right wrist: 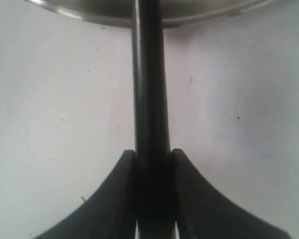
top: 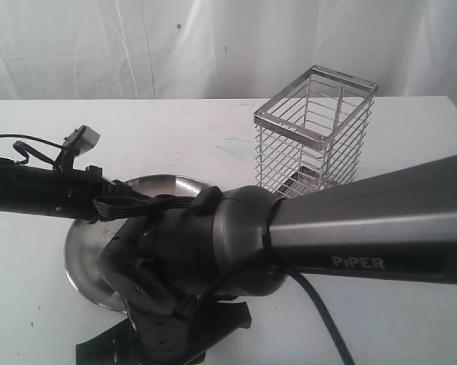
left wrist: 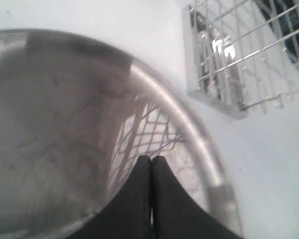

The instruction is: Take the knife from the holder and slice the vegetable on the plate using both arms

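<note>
One strip of bare worktop separates holder from plate. Left end effector, pinched shut, hangs over the plate's inside near its rim; right end effector clamps the plate's handle, whose long axis points straight to that rim.

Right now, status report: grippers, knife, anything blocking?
Left gripper shut, empty, over plate. Right gripper shut on plate's handle, pointing at plate rim. No knife in holder. Vegetable unseen; right arm blocks exterior view.
</note>
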`<state>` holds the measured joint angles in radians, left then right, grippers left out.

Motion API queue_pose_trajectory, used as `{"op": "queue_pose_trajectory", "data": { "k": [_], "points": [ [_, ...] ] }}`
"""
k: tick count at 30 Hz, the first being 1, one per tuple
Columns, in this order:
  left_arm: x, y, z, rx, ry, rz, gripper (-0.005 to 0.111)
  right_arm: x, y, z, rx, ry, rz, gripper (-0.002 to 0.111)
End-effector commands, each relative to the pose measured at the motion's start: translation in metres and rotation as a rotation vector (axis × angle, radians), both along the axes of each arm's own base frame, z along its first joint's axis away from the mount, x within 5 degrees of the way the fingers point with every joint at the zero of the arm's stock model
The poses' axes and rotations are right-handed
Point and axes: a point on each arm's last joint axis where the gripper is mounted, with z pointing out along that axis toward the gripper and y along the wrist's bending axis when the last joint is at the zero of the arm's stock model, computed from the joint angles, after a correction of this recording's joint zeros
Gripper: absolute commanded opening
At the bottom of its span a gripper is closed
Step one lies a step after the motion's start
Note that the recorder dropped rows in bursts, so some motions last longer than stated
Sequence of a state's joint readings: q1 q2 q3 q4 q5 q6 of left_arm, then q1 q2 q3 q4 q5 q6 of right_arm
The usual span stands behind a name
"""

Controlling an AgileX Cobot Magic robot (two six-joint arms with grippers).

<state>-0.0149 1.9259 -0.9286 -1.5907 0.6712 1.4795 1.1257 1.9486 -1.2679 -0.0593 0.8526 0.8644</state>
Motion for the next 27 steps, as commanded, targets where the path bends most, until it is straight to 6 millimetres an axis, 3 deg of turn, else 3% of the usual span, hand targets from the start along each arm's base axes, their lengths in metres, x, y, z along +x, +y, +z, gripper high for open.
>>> {"op": "queue_pose_trajectory", "data": {
  "k": [1, 13, 27],
  "points": [
    [-0.007, 0.003, -0.006, 0.092, 0.024, -0.048, 0.0, -0.001, -0.002, 0.0, -0.013, 0.005, 0.007, 0.0],
    [-0.017, -0.04, -0.015, 0.271, -0.037, -0.18, 0.0, 0.0, -0.001, 0.0, -0.012, 0.004, 0.007, 0.0],
    [-0.012, -0.036, -0.011, 0.193, 0.016, -0.071, 0.0, 0.0, -0.001, 0.0, -0.009, 0.003, 0.007, 0.0]
  ]
}}
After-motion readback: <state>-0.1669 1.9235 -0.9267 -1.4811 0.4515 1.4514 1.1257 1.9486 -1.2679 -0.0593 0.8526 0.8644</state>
